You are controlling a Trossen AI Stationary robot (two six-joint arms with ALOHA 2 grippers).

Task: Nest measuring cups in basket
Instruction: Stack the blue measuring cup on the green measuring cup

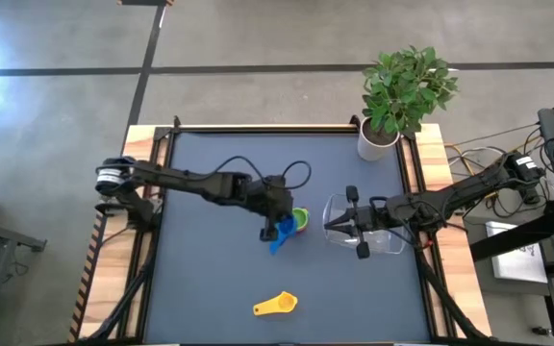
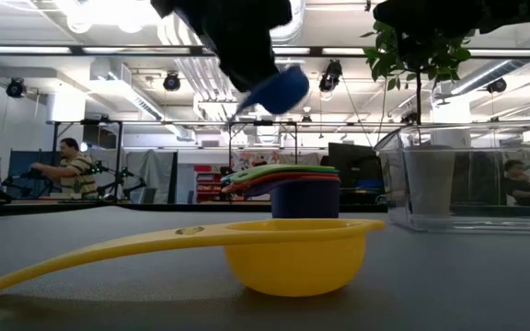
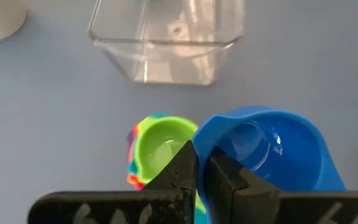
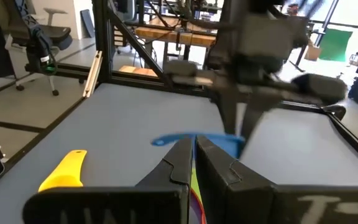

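- left gripper [image 1: 279,229] is sitting mid-table, fingers [image 3: 185,177] pinched together on the rim of the blue cup [image 1: 282,234], holding it in the air
- blue cup is hanging tilted above and just beside the nested stack [image 2: 282,188], not touching it in the low view
- nested stack is standing on the dark table [image 1: 219,279] near the centre, green cup [image 3: 162,146] showing on top, orange and red edges peeking out under it, dark blue one at the base in the low view
- yellow cup [image 1: 276,305] is lying alone toward the front edge of the table, well apart from the stack, bowl up, handle pointing left in the high view
- clear basket [image 1: 385,240] is sitting right of the stack; no cups showing inside it
- right gripper [image 1: 342,227] is hovering at the basket's left side, fingers [image 4: 182,163] closed together with nothing between them
- white plant pot [image 1: 377,142] with a green plant is standing at the table's back right corner
- person [image 2: 74,167] is sitting in the room behind, seen in the low view
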